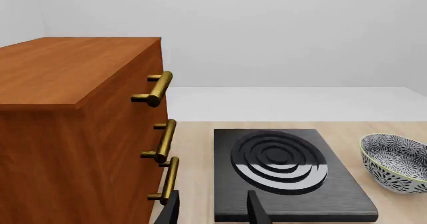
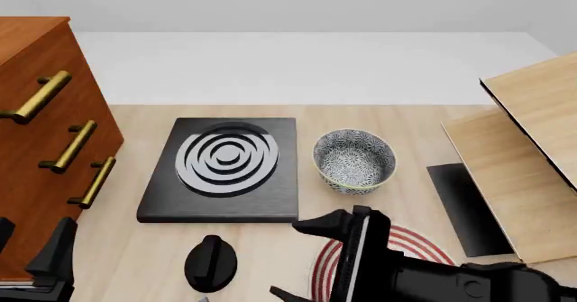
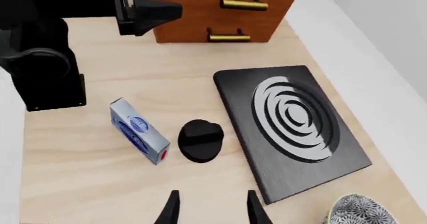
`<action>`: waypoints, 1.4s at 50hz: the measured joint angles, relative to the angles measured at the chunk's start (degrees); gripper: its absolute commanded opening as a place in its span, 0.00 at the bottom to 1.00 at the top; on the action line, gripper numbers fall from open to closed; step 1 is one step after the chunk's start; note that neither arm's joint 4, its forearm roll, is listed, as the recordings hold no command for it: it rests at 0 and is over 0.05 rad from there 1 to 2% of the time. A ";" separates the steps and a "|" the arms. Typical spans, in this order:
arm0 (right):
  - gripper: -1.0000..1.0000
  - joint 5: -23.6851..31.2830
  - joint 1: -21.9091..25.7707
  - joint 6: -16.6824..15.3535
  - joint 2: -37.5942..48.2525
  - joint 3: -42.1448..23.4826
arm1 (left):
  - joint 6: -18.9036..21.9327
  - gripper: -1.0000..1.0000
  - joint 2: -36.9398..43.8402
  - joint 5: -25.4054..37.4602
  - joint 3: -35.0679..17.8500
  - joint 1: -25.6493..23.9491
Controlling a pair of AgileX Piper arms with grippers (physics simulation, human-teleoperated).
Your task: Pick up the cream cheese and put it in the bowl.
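A simulated pair of arms works a light wooden surface (image 2: 270,261), the pick not yet made. In the right wrist view the cream cheese (image 3: 138,130) stands at centre left of the frame, free on the surface, just beside a black knob (image 3: 201,140) and near the dark base of the left arm. The right gripper (image 3: 210,209), its two fingers spread apart and holding nothing, pokes in at the lower edge of that frame, short of the box and aimed roughly between box and knob.

In the front view the right arm fills the lower right of the frame, over a red-striped plate (image 2: 431,246); only a small tip of the cream cheese can be seen there, at the bottom edge. The bowl (image 2: 355,160) sits just right of centre, empty, beside a black burner plate (image 2: 226,170). A wooden drawer cabinet (image 2: 45,126) occupies the left edge.

The left gripper (image 1: 212,211) hangs apart from the action, fingers parted and empty, facing the cabinet's brass handles and the burner.

The step in hand appears to be the approach. The next move likely calls for shifting the right gripper towards the box, lining the fingers across its narrow sides and clear of the knob, then closing before carrying it to the bowl.
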 measured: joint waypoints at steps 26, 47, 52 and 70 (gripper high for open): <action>1.00 1.34 9.02 -0.16 15.30 -9.54 | 0.00 1.00 0.00 0.00 0.00 0.00; 1.00 0.86 10.02 -0.44 24.13 -14.31 | 0.00 1.00 0.00 0.00 0.00 0.00; 1.00 0.27 9.89 -0.16 25.81 -14.95 | 0.00 1.00 0.00 0.00 0.00 0.00; 1.00 -2.81 10.09 2.74 31.51 -16.70 | 0.00 1.00 0.00 0.00 0.00 0.00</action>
